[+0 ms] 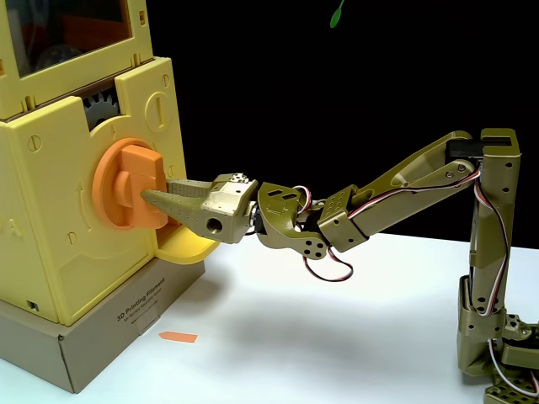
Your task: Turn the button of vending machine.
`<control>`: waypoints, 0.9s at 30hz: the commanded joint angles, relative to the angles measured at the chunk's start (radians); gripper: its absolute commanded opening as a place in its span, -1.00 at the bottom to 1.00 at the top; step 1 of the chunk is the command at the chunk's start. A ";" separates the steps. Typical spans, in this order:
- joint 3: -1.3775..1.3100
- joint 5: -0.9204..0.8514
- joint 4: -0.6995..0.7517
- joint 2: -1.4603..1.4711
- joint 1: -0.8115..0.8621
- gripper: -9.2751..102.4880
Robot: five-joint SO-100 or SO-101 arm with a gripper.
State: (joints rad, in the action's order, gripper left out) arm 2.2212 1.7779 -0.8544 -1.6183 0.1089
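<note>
Fixed view, counts: one yellow vending machine (50,244), bearing one orange button (126,187) and one grey gear (103,107); one yellow tray (184,246); one cardboard base (118,324); one orange arrow sticker (178,337) on the tabletop (337,337); one olive-green robot arm (404,189) with one gripper (160,195).

Bright yellow all over the vending machine (50,210), and there's the button (126,185) glowing solid orange against it, with a grey gear (101,105) peeking out above and a yellow tray (181,246) catching warm light below. The arm (396,189) and its tool (160,195) are olive-green throughout, trailing red and white wires (333,271), all set against a black backdrop. Down low, a plain brown cardboard base (109,337) with dark print, a small orange arrow (178,337), and a white table (337,337).
</note>
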 commanded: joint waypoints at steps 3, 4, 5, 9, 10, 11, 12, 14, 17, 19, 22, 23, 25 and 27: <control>-0.005 0.023 -0.003 -0.067 0.008 -0.75; -0.005 0.017 -0.003 -0.067 0.006 -0.75; -0.005 0.011 -0.003 -0.069 0.005 -0.74; 0.011 -0.041 -0.012 -0.077 -0.009 -0.54; 0.020 -0.049 -0.018 -0.078 -0.012 -0.50; 0.025 -0.055 -0.018 -0.080 -0.015 -0.47; 0.029 -0.055 -0.018 -0.083 -0.020 -0.44; 0.035 -0.057 -0.020 -0.089 -0.025 -0.41; 0.049 -0.058 -0.020 -0.100 -0.028 -0.38; 0.071 -0.089 -0.020 -0.120 -0.028 -0.37; 0.118 -0.158 -0.006 -0.161 -0.026 -0.36; 0.141 -0.184 0.003 -0.176 -0.026 -0.36; 0.196 -0.242 0.028 -0.221 -0.029 -0.35; 0.252 -0.287 0.035 -0.275 -0.037 -0.35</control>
State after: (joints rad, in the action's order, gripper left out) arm 2.4298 1.5463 -0.8268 -1.8024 0.0874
